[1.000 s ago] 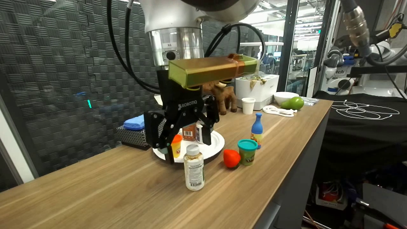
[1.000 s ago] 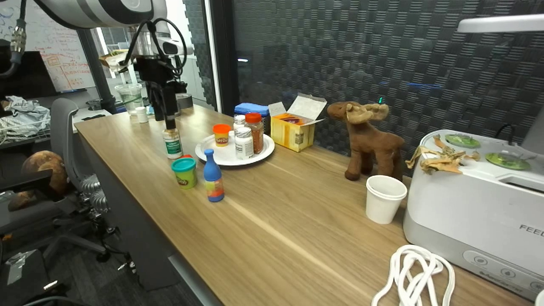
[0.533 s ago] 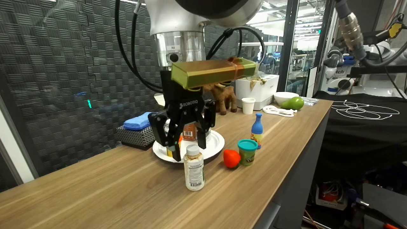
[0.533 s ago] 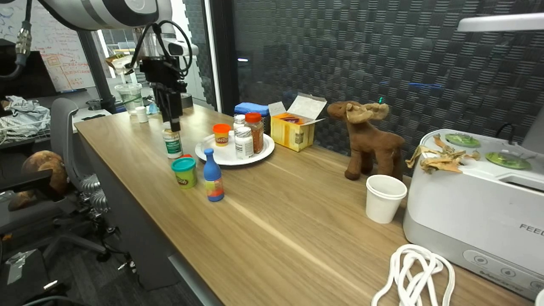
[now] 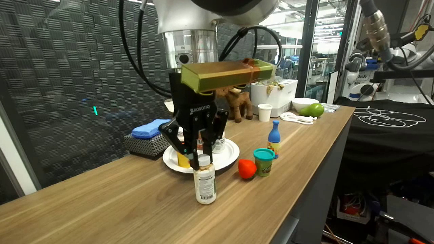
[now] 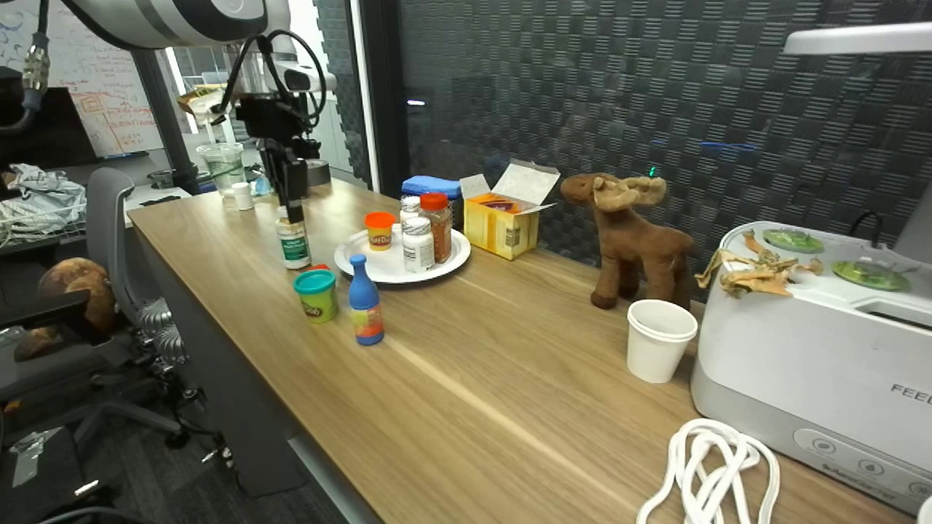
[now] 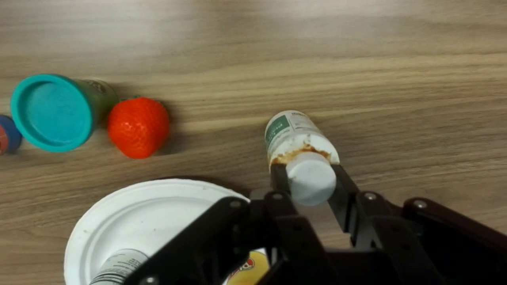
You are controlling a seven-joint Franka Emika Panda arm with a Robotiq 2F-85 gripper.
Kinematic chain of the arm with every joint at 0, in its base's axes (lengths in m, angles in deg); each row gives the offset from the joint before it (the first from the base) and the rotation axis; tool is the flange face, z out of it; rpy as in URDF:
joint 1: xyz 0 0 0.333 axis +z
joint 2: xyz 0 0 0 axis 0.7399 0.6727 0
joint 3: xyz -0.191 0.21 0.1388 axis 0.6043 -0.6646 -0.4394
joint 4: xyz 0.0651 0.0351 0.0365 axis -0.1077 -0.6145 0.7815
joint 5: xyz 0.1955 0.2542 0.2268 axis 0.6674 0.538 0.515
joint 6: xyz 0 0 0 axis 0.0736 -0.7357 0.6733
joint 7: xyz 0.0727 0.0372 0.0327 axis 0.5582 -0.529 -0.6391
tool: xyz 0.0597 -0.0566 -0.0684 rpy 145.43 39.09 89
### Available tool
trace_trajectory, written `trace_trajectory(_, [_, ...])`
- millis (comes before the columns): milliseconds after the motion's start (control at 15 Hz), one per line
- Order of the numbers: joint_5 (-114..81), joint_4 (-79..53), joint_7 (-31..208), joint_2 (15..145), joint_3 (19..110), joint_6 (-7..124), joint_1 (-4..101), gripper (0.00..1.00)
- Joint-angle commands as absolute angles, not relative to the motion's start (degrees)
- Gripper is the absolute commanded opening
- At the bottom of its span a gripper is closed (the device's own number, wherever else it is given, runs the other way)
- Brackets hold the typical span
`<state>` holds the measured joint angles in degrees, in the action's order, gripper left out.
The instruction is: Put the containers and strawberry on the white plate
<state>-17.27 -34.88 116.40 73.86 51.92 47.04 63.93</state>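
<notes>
- The gripper (image 7: 310,177) clasps the white bottle (image 5: 205,185), near the plate (image 7: 142,213), by its cap.
- Beside the plate sits the strawberry (image 5: 247,168).
- Near the plate stand a tub (image 5: 263,166) and blue bottle (image 5: 274,141).
- On the plate stand a cup (image 6: 379,234), two pill bottles (image 6: 419,251), a jar (image 6: 440,233).

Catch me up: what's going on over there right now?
The arm has its fingers closed about the top of a white bottle, which appears upright on the table, off the plate. On the plate are an orange-lidded tub, two more white bottles and a red-capped jar. The strawberry, teal-lidded tub and blue bottle are on the table, not yet on the plate.
</notes>
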Motion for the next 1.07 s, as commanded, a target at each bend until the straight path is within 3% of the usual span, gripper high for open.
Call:
trace_trajectory(0, [-20.2, -34.9, 119.6, 70.5, 51.8, 46.1, 64.2, 0.08])
trace_trajectory(1000, [-28.0, -34.1, 129.4, 71.7, 54.9, 53.2, 58.6, 0.08])
